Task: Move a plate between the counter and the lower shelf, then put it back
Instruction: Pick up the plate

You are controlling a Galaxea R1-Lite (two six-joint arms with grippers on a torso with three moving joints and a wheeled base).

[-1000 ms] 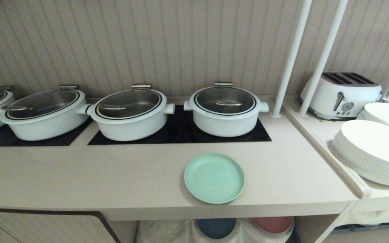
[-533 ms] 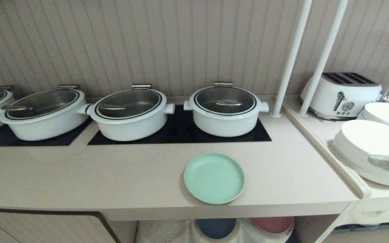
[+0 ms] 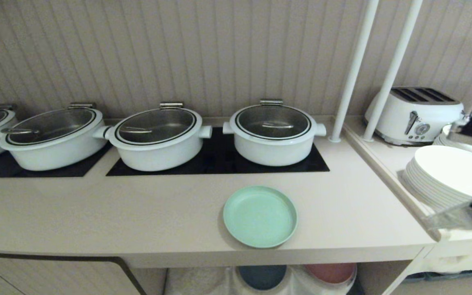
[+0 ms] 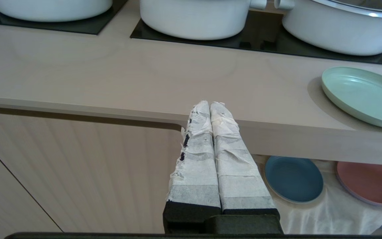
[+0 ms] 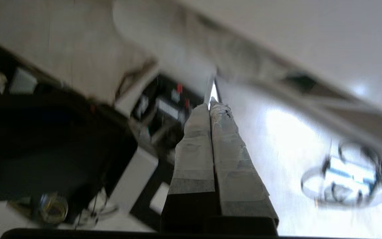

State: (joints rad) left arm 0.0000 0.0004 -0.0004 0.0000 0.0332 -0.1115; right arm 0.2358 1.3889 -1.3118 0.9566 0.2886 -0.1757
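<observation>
The mint-green plate lies flat on the counter, close to its rounded near edge and a little right of the middle, with nothing touching it. Farther back, three white pots with glass lids stand on the black hob panels, and a fourth shows partly at the far left. Below the counter, in the lower shelf, a dark blue plate and a pink plate rest side by side on the wrinkled white cloth, the blue one to the left. To the right, past two white poles, the side ledge carries a white toaster and stacks of white plates. The right gripper is at the right edge of the head view, in front of the white plates and well apart from the mint-green plate; the right wrist view shows its taped fingers pressed together on nothing. The left gripper hangs low in front of the counter's near edge, left of the plate, its taped fingers together and empty.
</observation>
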